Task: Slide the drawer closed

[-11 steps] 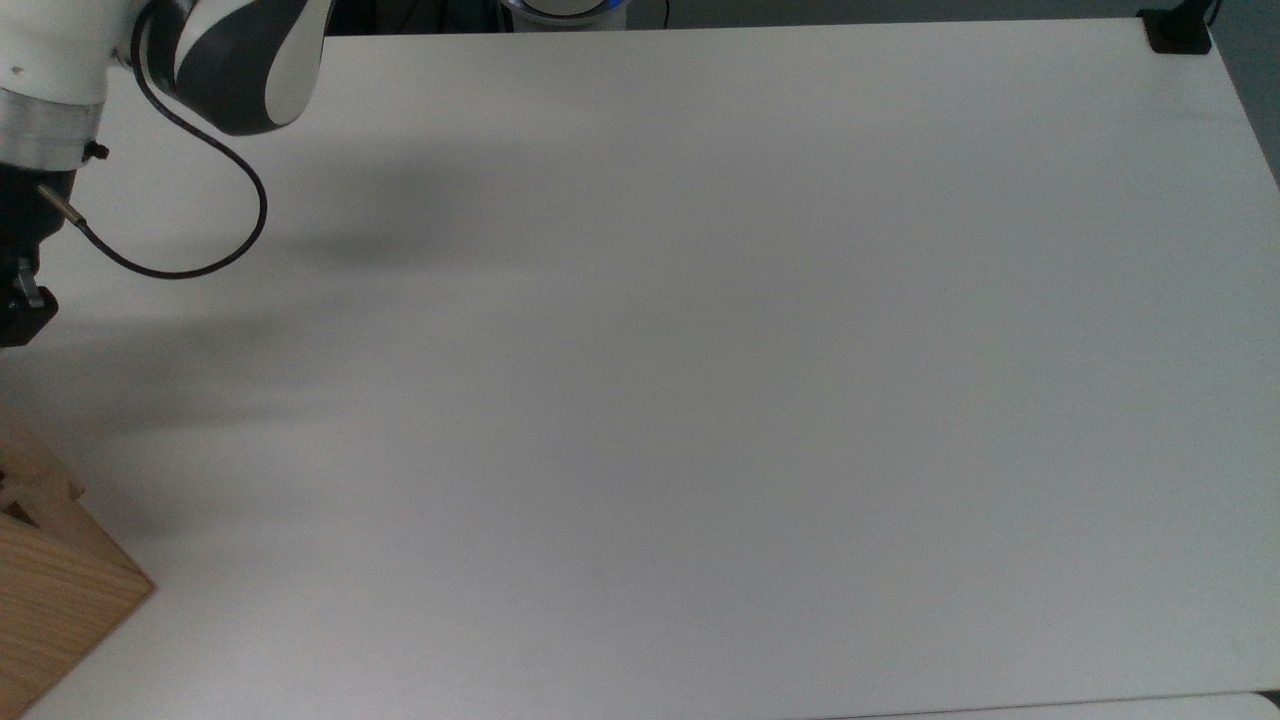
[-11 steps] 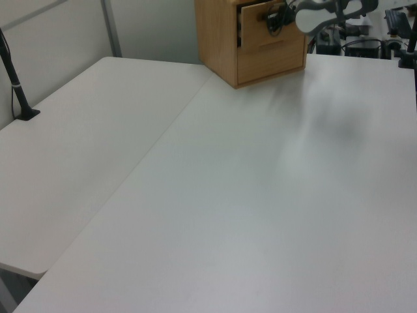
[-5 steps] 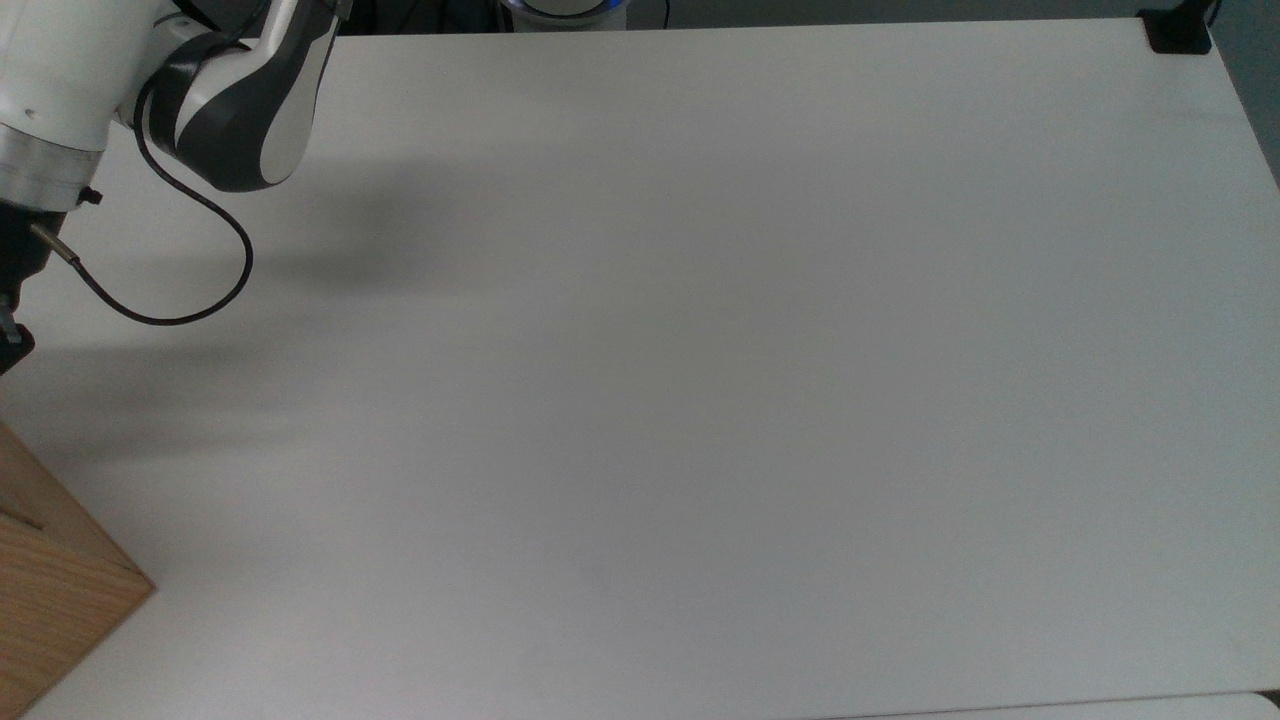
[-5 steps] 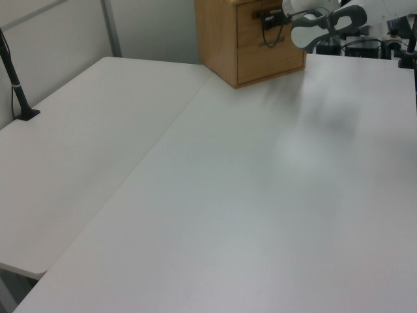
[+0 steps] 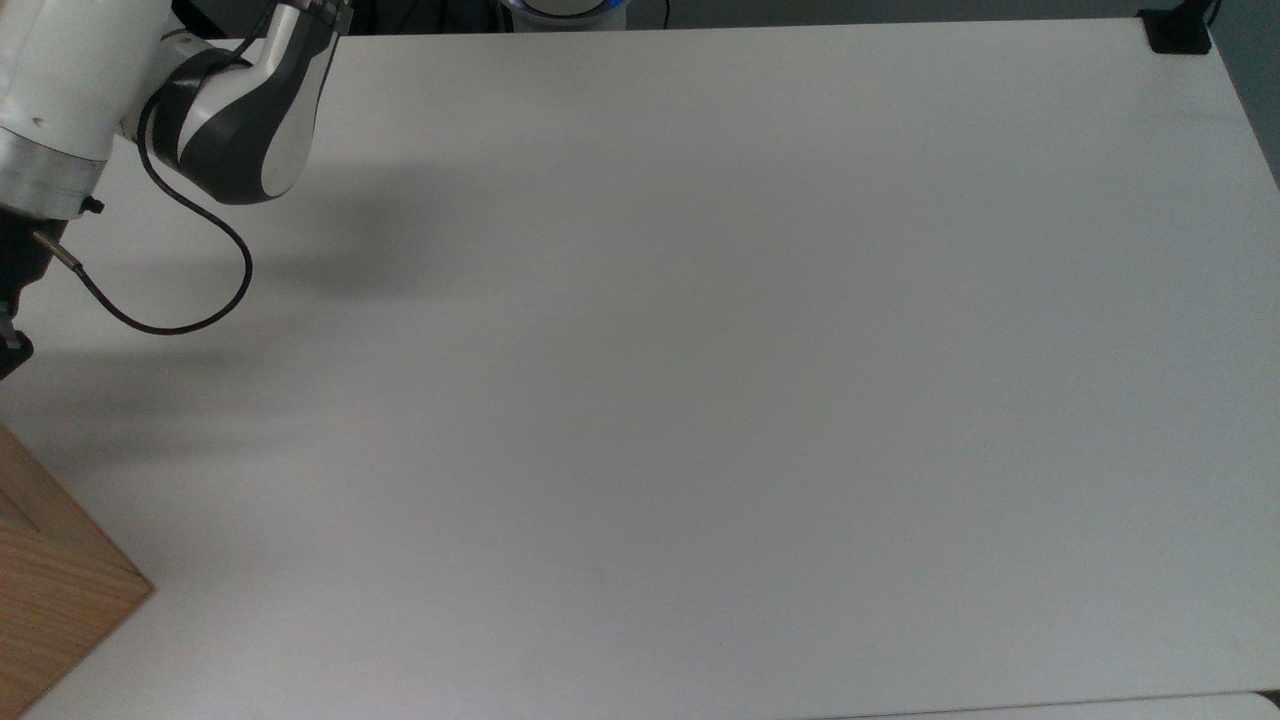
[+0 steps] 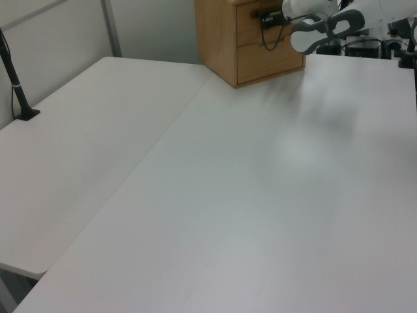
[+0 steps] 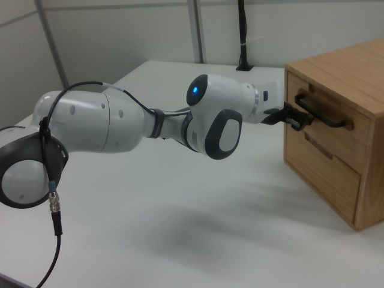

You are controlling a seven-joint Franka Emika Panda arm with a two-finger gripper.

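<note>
The white worktop carries a wooden cabinet, which stands directly on it, just beyond the claw; in the right view the claw sits at the cabinet's front face. In the top view one cabinet corner shows at the top view's lower left, below the claw. A black clamp base sits on the worktop's far corner, well apart from the claw.

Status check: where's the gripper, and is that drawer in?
Gripper at the drawer's black handle. Drawer front looks flush with the cabinet. Nothing in the way on the table.
</note>
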